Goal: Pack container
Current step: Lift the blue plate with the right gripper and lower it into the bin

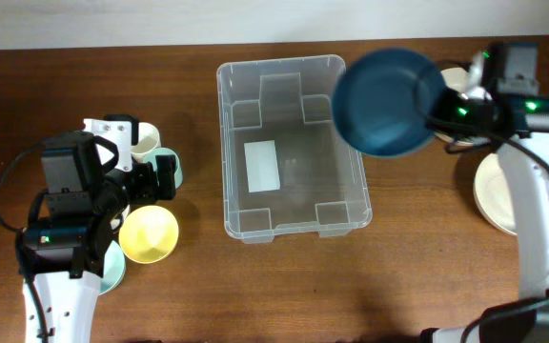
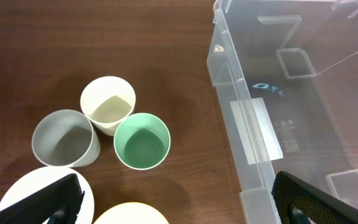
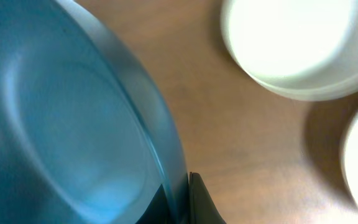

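Note:
The clear plastic container (image 1: 294, 152) stands at the table's middle with a white label on its floor; its left wall shows in the left wrist view (image 2: 253, 124). My right gripper (image 1: 438, 107) is shut on the rim of a dark blue bowl (image 1: 387, 101), held raised over the container's right rim. In the right wrist view the blue bowl (image 3: 61, 124) fills the left side, pinched by the fingers (image 3: 182, 199). My left gripper (image 1: 165, 176) is open and empty, above the table near the cups; its fingers (image 2: 173, 202) show at the lower corners.
Left of the container stand a cream cup (image 2: 107, 102), a grey cup (image 2: 64, 138), a green cup (image 2: 142, 140), a yellow bowl (image 1: 149, 233) and a pale plate (image 1: 112, 267). At the right are a white bowl (image 3: 297, 43) and a white plate (image 1: 494, 191).

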`<act>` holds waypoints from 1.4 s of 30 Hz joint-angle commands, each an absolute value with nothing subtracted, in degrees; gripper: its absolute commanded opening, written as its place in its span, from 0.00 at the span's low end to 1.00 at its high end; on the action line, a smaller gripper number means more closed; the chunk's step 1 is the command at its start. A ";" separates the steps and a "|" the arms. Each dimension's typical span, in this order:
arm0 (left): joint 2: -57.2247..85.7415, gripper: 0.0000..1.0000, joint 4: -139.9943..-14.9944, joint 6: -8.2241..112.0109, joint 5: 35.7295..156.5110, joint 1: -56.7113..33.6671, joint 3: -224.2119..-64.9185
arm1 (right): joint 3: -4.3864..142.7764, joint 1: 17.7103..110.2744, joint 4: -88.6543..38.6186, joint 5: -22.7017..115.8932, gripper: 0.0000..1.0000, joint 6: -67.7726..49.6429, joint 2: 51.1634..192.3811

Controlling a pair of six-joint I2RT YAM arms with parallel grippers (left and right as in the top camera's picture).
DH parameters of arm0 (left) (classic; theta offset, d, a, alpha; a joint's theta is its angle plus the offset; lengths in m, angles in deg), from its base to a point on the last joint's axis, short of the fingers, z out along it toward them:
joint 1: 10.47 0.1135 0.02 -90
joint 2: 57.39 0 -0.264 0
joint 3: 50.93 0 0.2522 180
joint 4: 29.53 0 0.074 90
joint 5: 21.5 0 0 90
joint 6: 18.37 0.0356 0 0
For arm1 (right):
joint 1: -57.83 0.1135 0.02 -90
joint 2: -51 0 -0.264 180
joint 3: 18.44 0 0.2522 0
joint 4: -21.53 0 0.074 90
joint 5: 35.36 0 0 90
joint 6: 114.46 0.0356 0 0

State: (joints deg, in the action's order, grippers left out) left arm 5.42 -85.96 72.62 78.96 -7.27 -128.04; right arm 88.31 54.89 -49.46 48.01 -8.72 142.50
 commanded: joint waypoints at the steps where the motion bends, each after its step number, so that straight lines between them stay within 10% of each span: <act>1: 5.40 0.99 -85.77 72.52 78.55 -6.94 -129.46 | 92.02 64.48 -49.68 53.25 0.04 -15.27 140.45; 25: 5.40 0.99 -85.81 72.49 78.55 -6.94 -129.46 | 92.02 78.45 -23.19 57.91 0.05 -15.01 168.21; 35: 5.40 0.99 -85.81 72.49 78.55 -6.94 -129.46 | 92.02 78.43 -29.53 57.93 0.55 -15.03 166.17; 42: 5.40 0.99 -85.79 72.52 78.53 -6.94 -129.46 | 92.02 78.49 -54.45 53.71 0.04 -11.69 162.57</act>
